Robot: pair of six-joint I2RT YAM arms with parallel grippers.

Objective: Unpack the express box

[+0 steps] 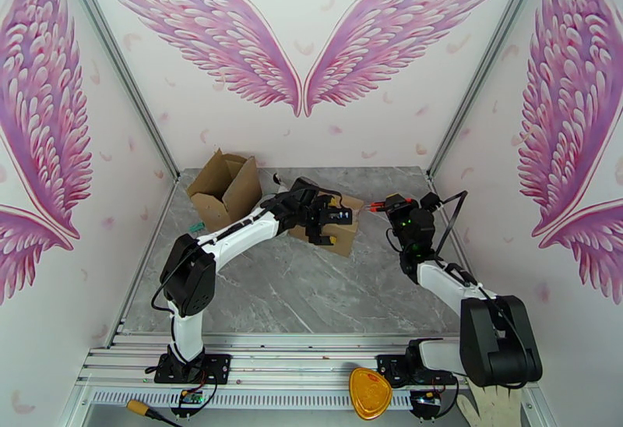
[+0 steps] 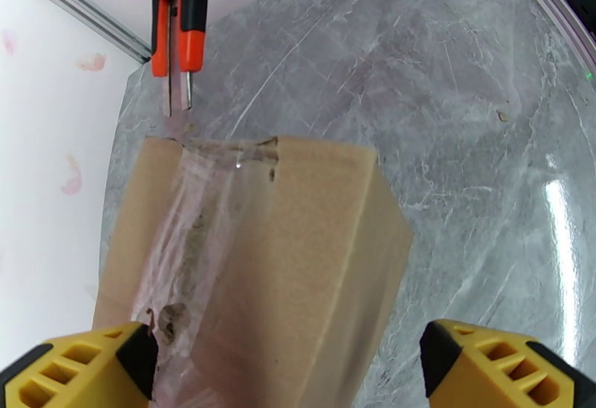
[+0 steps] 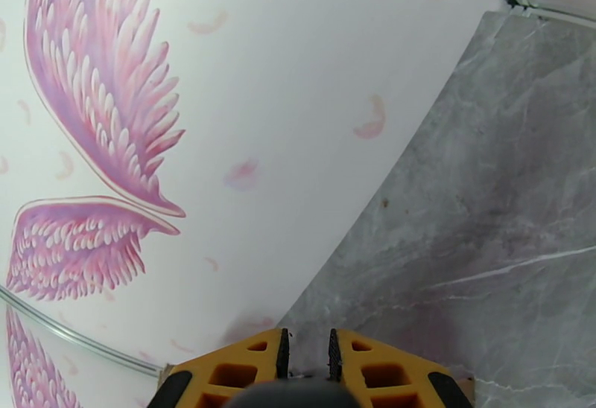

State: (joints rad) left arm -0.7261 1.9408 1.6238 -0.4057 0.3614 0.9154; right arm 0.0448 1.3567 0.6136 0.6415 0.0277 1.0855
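Left gripper [image 2: 290, 346] stands with its jaws wide apart, straddling the near end of the express box [image 2: 298, 253] without clamping it. The box lies flat near the middle of the grey marble table [image 2: 462, 141], with a strip of clear tape [image 2: 197, 231] running along its top seam. A second, opened carton [image 1: 226, 187] sits well apart at the far left corner.

Right gripper [image 3: 307, 342] is clamped on an orange-and-black cutting tool [image 2: 182, 30]. The tool's metal tip hangs just beside the far end of the taped seam; contact cannot be confirmed.

Step in hand, as judged: cutting the tape, not yet begun, since the seam appears unbroken.

Next move calls for:
1. Closing the left jaws on the box sides to steady it.
2. Lowering the tip onto the seam.
3. Drawing the tool along the tape at shallow depth, clear of the left fingers [image 2: 82, 365].
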